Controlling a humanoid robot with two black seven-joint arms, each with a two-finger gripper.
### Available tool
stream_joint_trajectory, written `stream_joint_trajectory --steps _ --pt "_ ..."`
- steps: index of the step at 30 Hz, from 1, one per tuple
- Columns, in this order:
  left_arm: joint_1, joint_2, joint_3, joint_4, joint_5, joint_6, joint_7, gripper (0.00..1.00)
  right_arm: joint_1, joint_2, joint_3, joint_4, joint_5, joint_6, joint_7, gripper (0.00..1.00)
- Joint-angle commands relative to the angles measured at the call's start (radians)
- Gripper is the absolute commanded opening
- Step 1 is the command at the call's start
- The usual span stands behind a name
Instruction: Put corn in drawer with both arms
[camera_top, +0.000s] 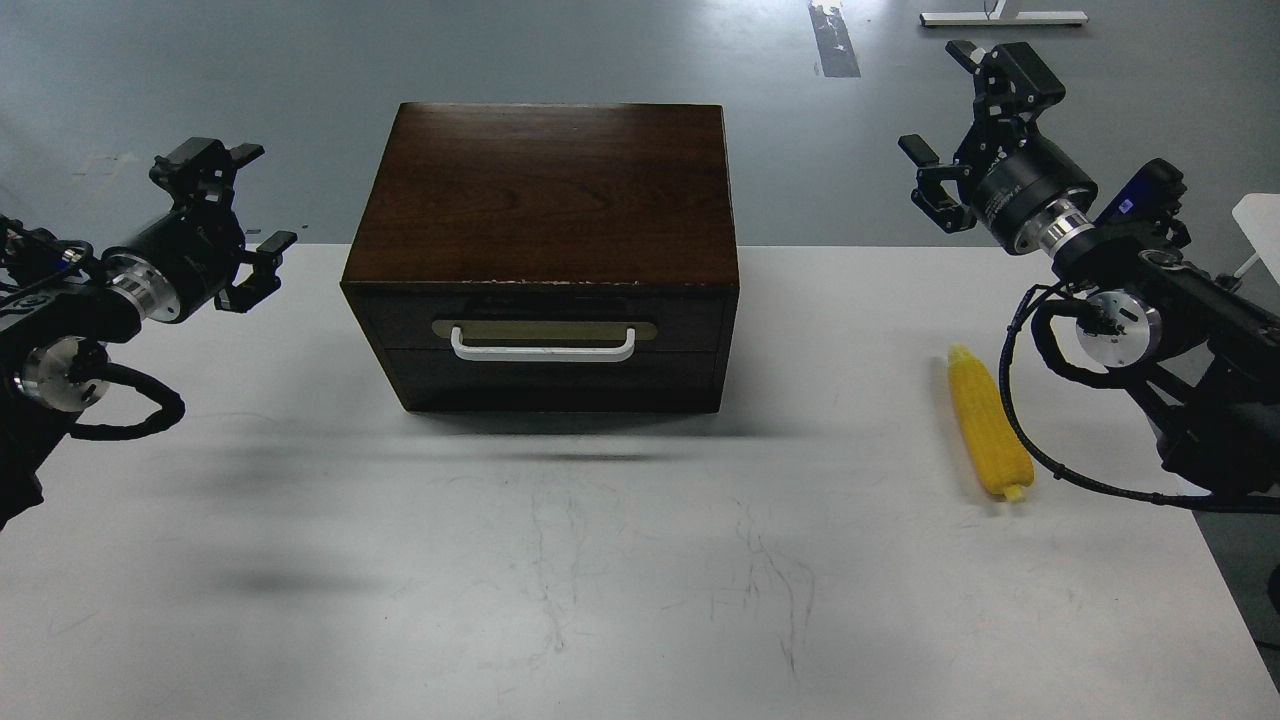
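Observation:
A dark brown wooden box (540, 190) stands at the back middle of the white table (600, 560). Its drawer (545, 335) is pushed in, with the white bar handle (543, 347) facing me. The yellow corn (987, 423) lies on the table to the right of the box, roughly lengthwise toward me. My right gripper (945, 105) hangs in the air above and behind the corn, fingers spread, holding nothing. To the left of the box my left gripper (258, 198) is raised too, open and empty.
The right arm's black cable (1030, 440) loops down close beside the corn. A white object (1258, 215) shows at the right edge. Grey floor lies beyond the table's far edge.

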Motion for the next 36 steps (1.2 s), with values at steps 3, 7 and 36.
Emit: stream_joint_trajectory --steps 3,7,36 --pt "0.0 0.01 0.0 0.006 0.001 -0.006 -0.033 0.99 0.0 0.02 0.0 -0.023 -0.001 0.003 -0.005 1.0" --pt "0.0 0.012 0.0 0.006 -0.007 -0.007 -0.043 0.99 0.001 0.034 -0.002 -0.023 -0.001 -0.002 -0.003 1.0" --pt "-0.015 0.064 -0.022 0.005 0.005 -0.013 -0.041 0.99 -0.007 0.023 -0.002 -0.017 -0.001 -0.003 0.003 1.0"
